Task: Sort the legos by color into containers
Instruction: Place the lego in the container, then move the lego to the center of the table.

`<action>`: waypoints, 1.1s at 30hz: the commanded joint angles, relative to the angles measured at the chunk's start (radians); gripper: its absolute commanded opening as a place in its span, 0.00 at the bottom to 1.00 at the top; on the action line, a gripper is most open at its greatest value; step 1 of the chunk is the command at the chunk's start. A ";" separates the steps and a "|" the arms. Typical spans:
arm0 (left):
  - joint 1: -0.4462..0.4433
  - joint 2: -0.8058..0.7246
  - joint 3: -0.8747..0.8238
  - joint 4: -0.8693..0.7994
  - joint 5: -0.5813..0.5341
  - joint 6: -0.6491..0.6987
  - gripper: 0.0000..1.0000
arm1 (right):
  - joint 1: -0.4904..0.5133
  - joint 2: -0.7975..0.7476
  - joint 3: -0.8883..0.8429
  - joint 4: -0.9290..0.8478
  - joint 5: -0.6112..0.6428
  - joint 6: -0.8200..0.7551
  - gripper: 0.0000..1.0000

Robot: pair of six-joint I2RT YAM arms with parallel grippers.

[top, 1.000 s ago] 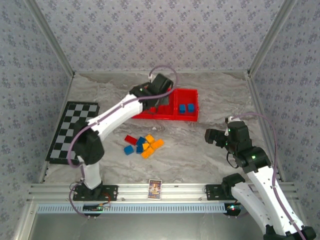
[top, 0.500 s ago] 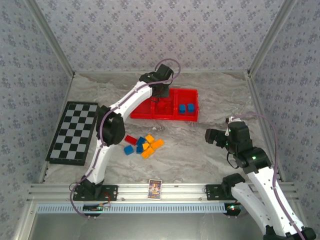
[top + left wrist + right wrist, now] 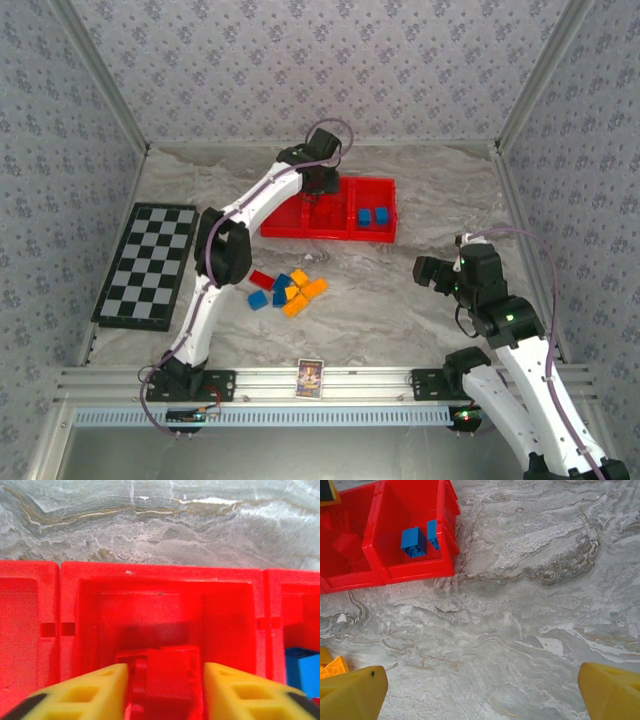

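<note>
Left gripper [image 3: 165, 669]: fingers parted, nothing clasped. A red brick [image 3: 172, 682] is seen lying between them in the middle compartment of the tray [image 3: 160, 572].
Right gripper [image 3: 480, 680]: spread wide over the table [image 3: 520, 605], nothing grasped.
Blue bricks [image 3: 413, 542]: two, held in the right-end compartment.
Loose bricks [image 3: 290, 288]: heaped near the tray's front, in red, blue and orange.

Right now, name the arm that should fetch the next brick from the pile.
Left, probably: right gripper hangs open and empty well to the right of the pile; left gripper straddles a red brick over the tray.
</note>
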 commanded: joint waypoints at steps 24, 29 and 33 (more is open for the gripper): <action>0.002 -0.665 -0.813 0.235 -0.139 -0.056 1.00 | -0.035 0.028 -0.016 0.028 -0.033 0.004 1.00; 0.001 -0.823 -1.041 0.183 -0.267 -0.291 1.00 | -0.040 0.043 -0.016 0.037 -0.039 0.000 1.00; -0.017 -0.957 -1.221 0.179 -0.354 -0.519 1.00 | -0.040 0.046 -0.016 0.039 -0.041 -0.003 1.00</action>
